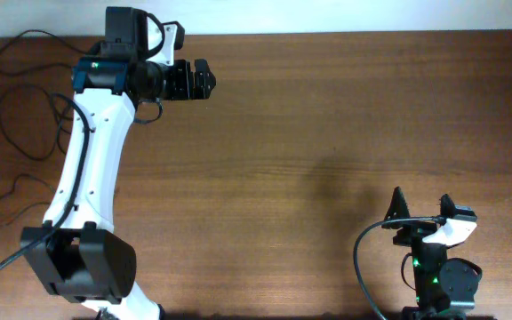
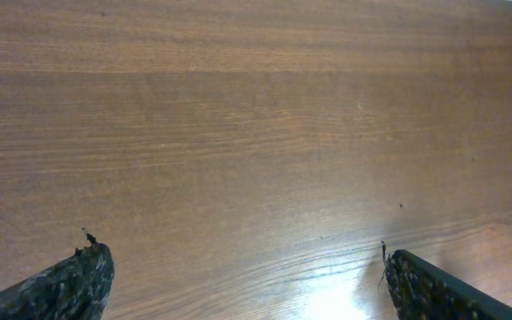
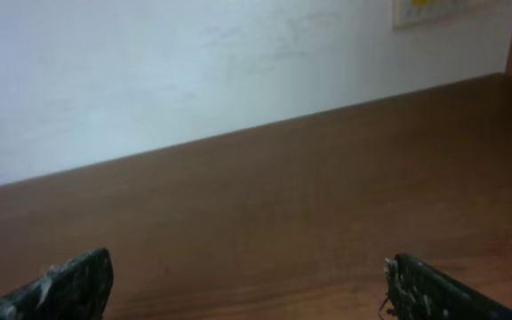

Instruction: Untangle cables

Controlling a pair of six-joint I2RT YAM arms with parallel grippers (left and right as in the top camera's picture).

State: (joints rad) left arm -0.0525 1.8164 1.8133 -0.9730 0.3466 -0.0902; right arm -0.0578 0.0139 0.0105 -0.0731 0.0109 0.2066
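Observation:
The cables are thin black cords lying in loose loops at the table's far left edge, with one loop near the back and another nearer the front. Neither wrist view shows them. My left gripper is at the back left of the table, pointing right, away from the cords. It is open over bare wood. My right gripper is moving well above the table at the front right. It is open with nothing between its fingers.
The left arm's white link runs from its base along the left side, beside the cords. A thicker black robot cable curves by the right base. A white wall rises behind the table's back edge.

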